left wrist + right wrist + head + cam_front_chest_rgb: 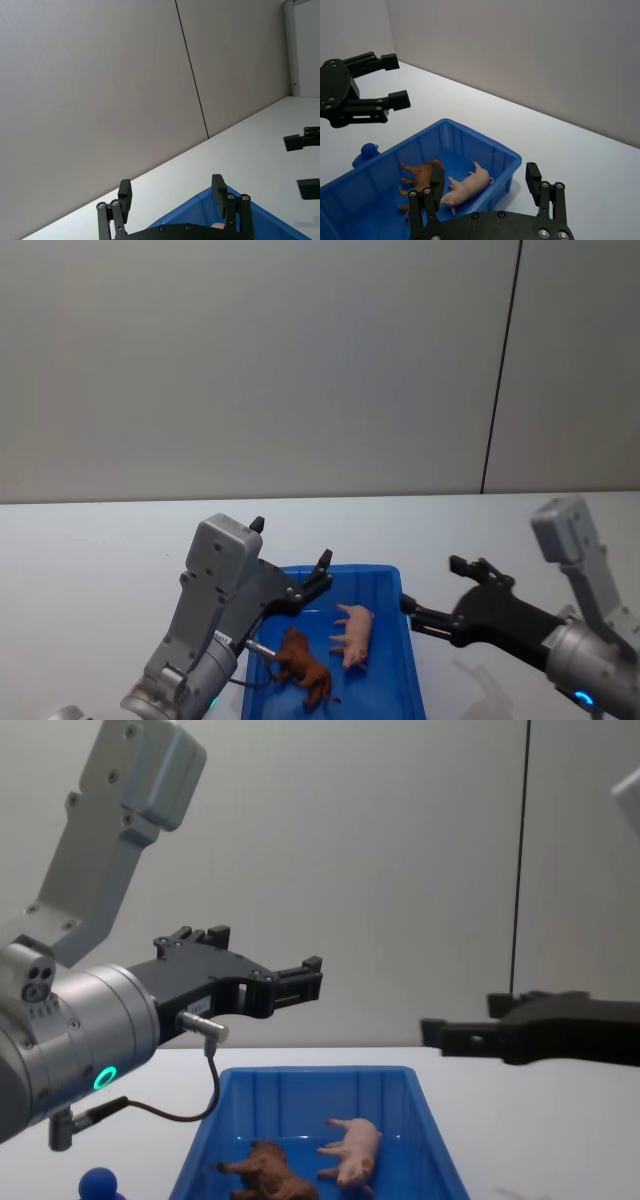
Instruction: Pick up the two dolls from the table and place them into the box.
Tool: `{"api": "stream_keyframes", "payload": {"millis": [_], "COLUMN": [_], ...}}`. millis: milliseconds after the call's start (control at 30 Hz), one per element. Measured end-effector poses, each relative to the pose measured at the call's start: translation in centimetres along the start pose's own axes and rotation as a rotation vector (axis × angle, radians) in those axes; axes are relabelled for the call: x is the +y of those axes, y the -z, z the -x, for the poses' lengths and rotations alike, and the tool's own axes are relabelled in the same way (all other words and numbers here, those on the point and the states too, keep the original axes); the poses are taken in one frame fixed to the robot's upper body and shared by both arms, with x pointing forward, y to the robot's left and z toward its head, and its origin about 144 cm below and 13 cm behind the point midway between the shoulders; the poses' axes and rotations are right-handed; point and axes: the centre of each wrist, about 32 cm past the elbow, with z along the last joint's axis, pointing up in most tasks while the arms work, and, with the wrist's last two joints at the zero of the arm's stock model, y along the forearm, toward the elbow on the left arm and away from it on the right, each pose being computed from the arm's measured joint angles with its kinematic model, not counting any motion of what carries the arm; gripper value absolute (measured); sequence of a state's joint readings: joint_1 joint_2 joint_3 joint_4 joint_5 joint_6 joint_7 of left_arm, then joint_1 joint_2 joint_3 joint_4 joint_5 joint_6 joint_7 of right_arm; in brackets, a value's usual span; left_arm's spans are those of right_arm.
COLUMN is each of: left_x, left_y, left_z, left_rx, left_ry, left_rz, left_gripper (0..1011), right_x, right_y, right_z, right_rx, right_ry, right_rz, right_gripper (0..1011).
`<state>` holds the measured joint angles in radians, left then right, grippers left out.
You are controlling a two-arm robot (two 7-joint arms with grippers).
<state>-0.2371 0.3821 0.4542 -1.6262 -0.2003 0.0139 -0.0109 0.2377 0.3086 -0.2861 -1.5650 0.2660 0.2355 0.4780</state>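
1. Dolls. The lion [303,668] and the pig [353,635] both lie on the floor of the box [365,570]. They are just beside each other, the lion toward the robot's left and the pig toward its right.
2. Box. It stands on the table [100,540], between the two arms.
3. The left pincer [291,543] is spread wide and holds nothing. It hangs over the box's left side.
4. The right pincer [430,583] is likewise spread and holds nothing. It hangs just outside the box's right wall, above the table.
5. Progress. With both dolls inside the box, the placing appears done. By this reading, only drawing the arms away remains.
6. Views compared.
   - The head view, from above, fixes where each doll lies.
   - The chest view, from the side, adds height. Both pincers hang well above the rim, and a small blue knob [98,1182] sits low beside the box on the robot's left.
   - The right wrist view looks down into the box.
   - The left wrist view looks past its own parted pincer, over the far rim toward the wall [100,100].
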Motion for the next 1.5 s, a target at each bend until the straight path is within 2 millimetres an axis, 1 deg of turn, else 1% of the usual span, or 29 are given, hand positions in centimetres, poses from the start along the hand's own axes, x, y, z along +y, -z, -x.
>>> {"api": "stream_keyframes", "payload": {"millis": [133, 333, 667, 833, 1133, 1500], "left_x": [0.0, 0.0, 0.3, 1.1, 3.2, 5.6], "left_y": [0.0, 0.0, 0.0, 0.0, 0.4, 1.7], "left_z": [0.0, 0.0, -0.1, -0.4, -1.1, -2.0], "left_rx": [0.0, 0.0, -0.009, -0.022, -0.036, -0.029], "left_ry": [0.0, 0.0, -0.002, -0.014, -0.05, -0.098], "left_rz": [0.0, 0.0, -0.011, -0.034, -0.11, -0.223], "left_gripper": [1003, 1003, 1003, 1003, 1003, 1003], "right_x": [-1.4, -2.5, -3.5, -3.8, -4.1, -4.3], "right_y": [0.6, 1.1, 1.4, 1.5, 1.6, 1.6], "right_z": [-0.4, -0.7, -0.9, -0.9, -1.0, -1.0], "right_rx": [-0.006, -0.011, -0.017, -0.019, -0.02, -0.021], "right_ry": [0.021, 0.039, 0.054, 0.058, 0.061, 0.063], "right_rz": [0.003, 0.005, 0.007, 0.007, 0.008, 0.009], "right_gripper": [1001, 1001, 1001, 1001, 1001, 1001]}}
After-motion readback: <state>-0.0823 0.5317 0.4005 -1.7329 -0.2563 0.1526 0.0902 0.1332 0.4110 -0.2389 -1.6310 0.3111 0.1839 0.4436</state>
